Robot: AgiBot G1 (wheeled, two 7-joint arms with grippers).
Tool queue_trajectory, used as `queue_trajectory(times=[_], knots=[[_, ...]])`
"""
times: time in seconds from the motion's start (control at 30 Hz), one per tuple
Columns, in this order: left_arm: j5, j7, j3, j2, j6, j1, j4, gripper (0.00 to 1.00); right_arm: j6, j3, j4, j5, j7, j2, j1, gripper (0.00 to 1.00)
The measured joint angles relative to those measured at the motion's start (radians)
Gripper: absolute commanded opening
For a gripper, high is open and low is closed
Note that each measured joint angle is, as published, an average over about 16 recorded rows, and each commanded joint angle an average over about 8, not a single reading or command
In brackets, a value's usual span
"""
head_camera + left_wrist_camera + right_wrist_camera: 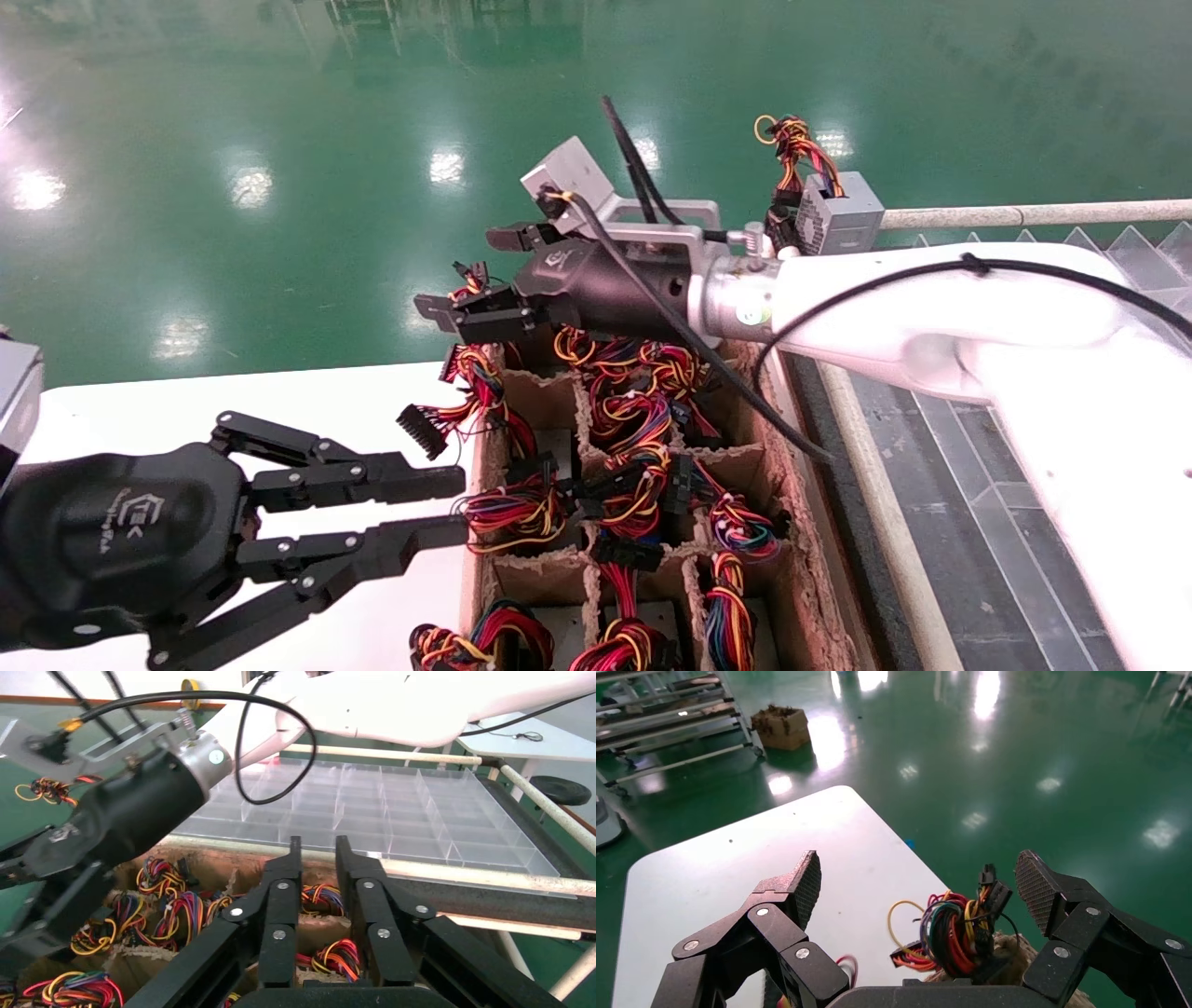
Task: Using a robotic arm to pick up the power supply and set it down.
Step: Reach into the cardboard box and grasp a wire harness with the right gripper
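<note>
My right gripper [463, 275] reaches in from the right on the white robotic arm [931, 298] and hangs open over the far-left corner cell of the cardboard box [810, 596]. In the right wrist view a bundle of red, yellow, orange and black wires [951, 931] stands up between its spread fingers [810, 878], untouched. The power supply's grey body is hidden beneath those wires and the gripper. My left gripper [458, 506] hovers nearly closed and empty at the box's near-left side, over the white table [186, 410].
The cardboard cells hold several wire bundles [633, 419]. A grey box with a perforated vent face [838, 219] and wires on top sits behind the right wrist. A clear compartment tray [393, 804] lies right of the box. Green floor lies beyond the table edge.
</note>
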State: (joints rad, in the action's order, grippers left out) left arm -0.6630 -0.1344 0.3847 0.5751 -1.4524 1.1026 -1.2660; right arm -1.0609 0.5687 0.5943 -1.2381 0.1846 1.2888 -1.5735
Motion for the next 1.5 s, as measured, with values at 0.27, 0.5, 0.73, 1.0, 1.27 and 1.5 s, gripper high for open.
queue_trajectory(times=[0.27, 0.5, 0.73, 1.0, 1.27, 1.5], knots=[[0.0, 0.0, 0.0, 0.0, 0.0, 0.0, 0.0, 0.0, 0.051, 0.044, -0.108, 0.0, -0.037, 0.063, -0.029, 0.64], [0.0, 0.0, 0.0, 0.0, 0.0, 0.0, 0.0, 0.0, 0.112, 0.104, -0.117, 0.027, -0.036, 0.072, -0.022, 0.0], [0.0, 0.0, 0.0, 0.0, 0.0, 0.0, 0.0, 0.0, 0.162, 0.169, -0.11, 0.068, -0.028, 0.073, -0.013, 0.0], [0.0, 0.0, 0.0, 0.0, 0.0, 0.0, 0.0, 0.0, 0.192, 0.233, -0.11, 0.121, -0.031, 0.072, -0.007, 0.0], [0.0, 0.0, 0.0, 0.0, 0.0, 0.0, 0.0, 0.0, 0.209, 0.285, -0.124, 0.172, -0.041, 0.07, -0.009, 0.0], [0.0, 0.0, 0.0, 0.0, 0.0, 0.0, 0.0, 0.0, 0.211, 0.318, -0.142, 0.211, -0.05, 0.069, -0.017, 0.0]])
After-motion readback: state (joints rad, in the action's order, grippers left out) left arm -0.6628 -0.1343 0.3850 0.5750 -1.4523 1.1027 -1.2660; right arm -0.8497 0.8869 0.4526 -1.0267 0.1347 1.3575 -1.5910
